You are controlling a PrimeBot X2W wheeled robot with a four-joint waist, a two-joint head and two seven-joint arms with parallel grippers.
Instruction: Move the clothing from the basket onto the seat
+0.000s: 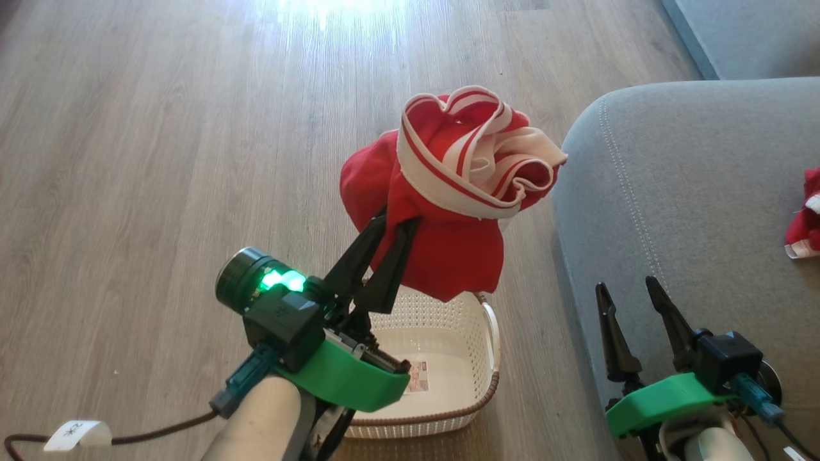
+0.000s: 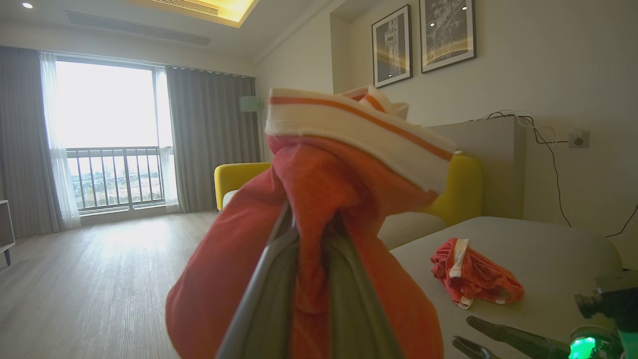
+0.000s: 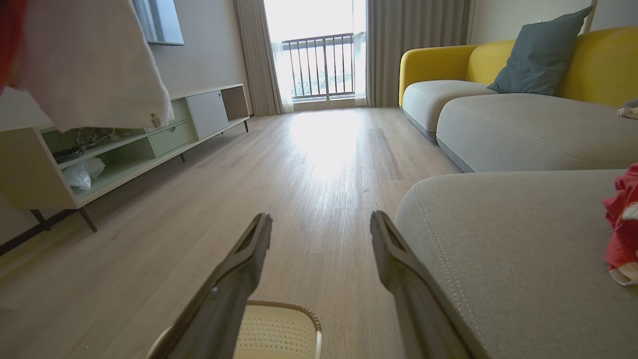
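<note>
Clothing piece (image 1: 448, 192) is clamped in left gripper (image 1: 397, 227), held up above basket (image 1: 448, 314), just beside seat (image 1: 672, 211). 2nd clothing piece (image 1: 806, 221) is laid on seat. Right gripper (image 1: 626, 283) is spread wide, nothing gripped.

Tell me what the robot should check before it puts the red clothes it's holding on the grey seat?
1. Left fingers shut on the held red garment: ok.
2. Held garment hanging clear above the basket: ok.
3. Bare room on the seat beside the other red garment: ok.
4. Right fingers open and empty: ok.
5. Nothing left in the basket: cannot tell, the left arm hides part.
</note>
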